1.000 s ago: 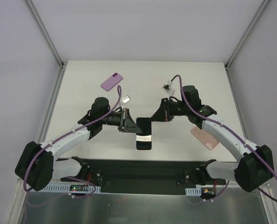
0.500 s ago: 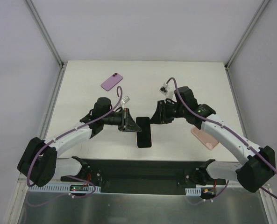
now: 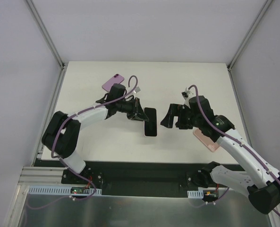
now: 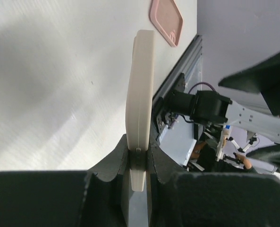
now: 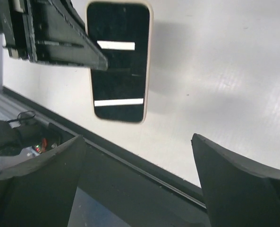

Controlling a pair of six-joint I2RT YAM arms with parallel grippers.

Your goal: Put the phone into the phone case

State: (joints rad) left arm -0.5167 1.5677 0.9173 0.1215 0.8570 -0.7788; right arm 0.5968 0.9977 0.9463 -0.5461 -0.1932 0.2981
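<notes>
Phone (image 3: 151,126) (cream rim, glossy black screen) pinched by left hand (image 3: 141,116); right hand (image 3: 173,118) spread.

The phone (image 3: 150,122) is at the middle of the table (image 3: 177,80), with the left gripper (image 3: 140,116) on its left long edge. The right gripper (image 3: 173,117) is just right of it, apart. The phone case (image 3: 207,140) lies near right, and a second handset (image 3: 113,82) lies far left.

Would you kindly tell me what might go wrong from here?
The cream phone with a black screen is pinched at one long edge only by the left gripper, the right gripper open and apart, so it may pivot or slip. The flat pink case lies by the right arm, which may block access.
</notes>
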